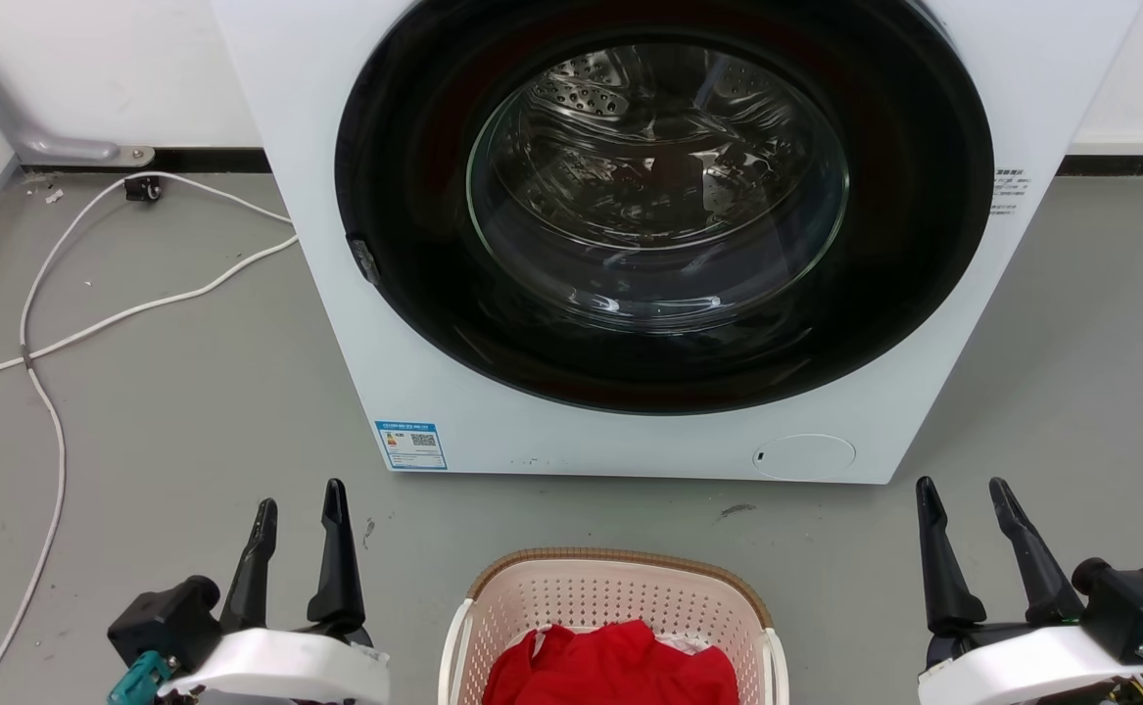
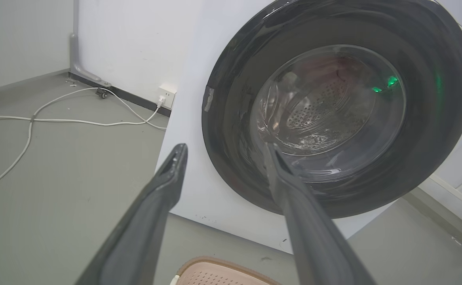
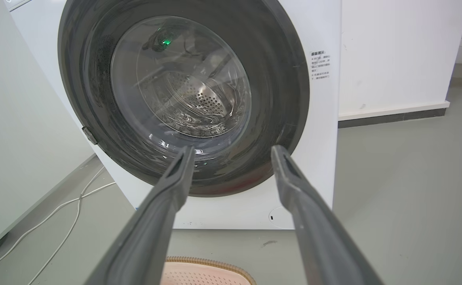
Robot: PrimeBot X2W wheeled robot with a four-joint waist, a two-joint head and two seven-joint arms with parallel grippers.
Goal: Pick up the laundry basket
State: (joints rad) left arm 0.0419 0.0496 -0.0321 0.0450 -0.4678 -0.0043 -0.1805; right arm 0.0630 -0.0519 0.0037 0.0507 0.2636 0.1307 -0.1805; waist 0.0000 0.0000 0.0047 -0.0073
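The left gripper (image 1: 302, 501) and right gripper (image 1: 963, 490) each have their fingers spread apart, holding and touching nothing. Between them on the grey floor (image 1: 189, 411) sits the laundry basket (image 1: 620, 587), with a red cloth (image 1: 610, 666) inside, near the front of the washing machine (image 1: 664, 196).

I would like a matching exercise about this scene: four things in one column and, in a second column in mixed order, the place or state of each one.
Column A
1. laundry basket
2. red garment
3. white cable
4. left gripper

Column B
a. open, holding nothing
b. stands on the floor in front of the washing machine
c. lies inside the basket
d. trails over the floor on the robot's left

Pairs: 1-b, 2-c, 3-d, 4-a
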